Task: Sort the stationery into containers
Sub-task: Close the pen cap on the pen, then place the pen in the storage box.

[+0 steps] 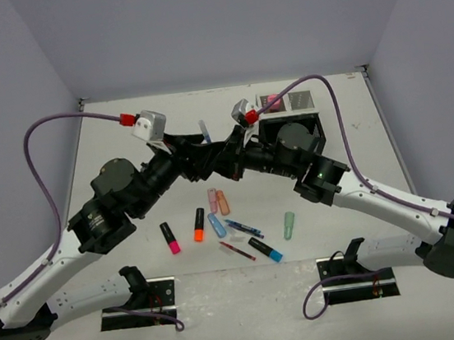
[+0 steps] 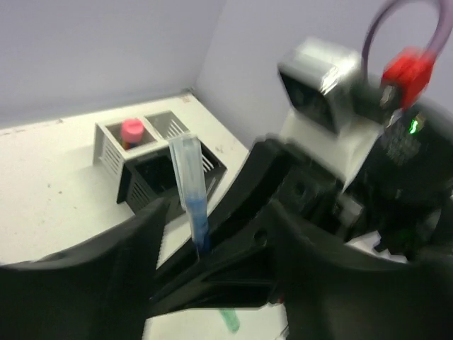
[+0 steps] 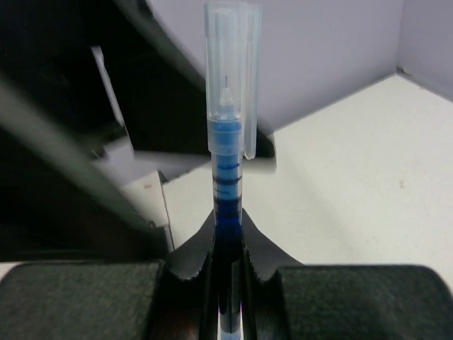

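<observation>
Top camera first. Both arms met mid-table, the left gripper (image 1: 198, 150) and right gripper (image 1: 228, 151) nose to nose around a thin blue pen with a clear plastic cap (image 1: 204, 130). The pen stood upright, lifted off the white table (image 1: 254, 324). The black mesh organizer with four square compartments (image 1: 300, 100) sat at about 2 o'clock from them. I could only spot one thing in it, a pink round-topped stick (image 1: 268, 101) in a pale far cell.

The rest lay loose at 6 o'clock from the grippers:
- a pink stubby highlighter (image 1: 170, 237)
- an orange stubby highlighter (image 1: 198, 224)
- two pale peach-pink highlighters (image 1: 217, 200), side by side
- a light blue highlighter (image 1: 216, 224)
- a second thin blue pen (image 1: 243, 228)
- a thin red pen (image 1: 237, 251)
- a dark marker with a blue end (image 1: 266, 250)
- a mint highlighter (image 1: 288, 225), off at 4 o'clock

Left wrist cam was pretty blurry. The capped pen stood between that pincer's two black fingers, which were spread with a gap on either side, so as far as I could tell it wasn't pinching anything. The organizer was beyond the pen at 11 o'clock.

Right wrist cam was the clear one. Its jaws were squeezed tight on the pen's lower barrel, with the cap pointing to 12 o'clock.

So my read is that it was early days: one item binned, one in the air and nine on the table.
</observation>
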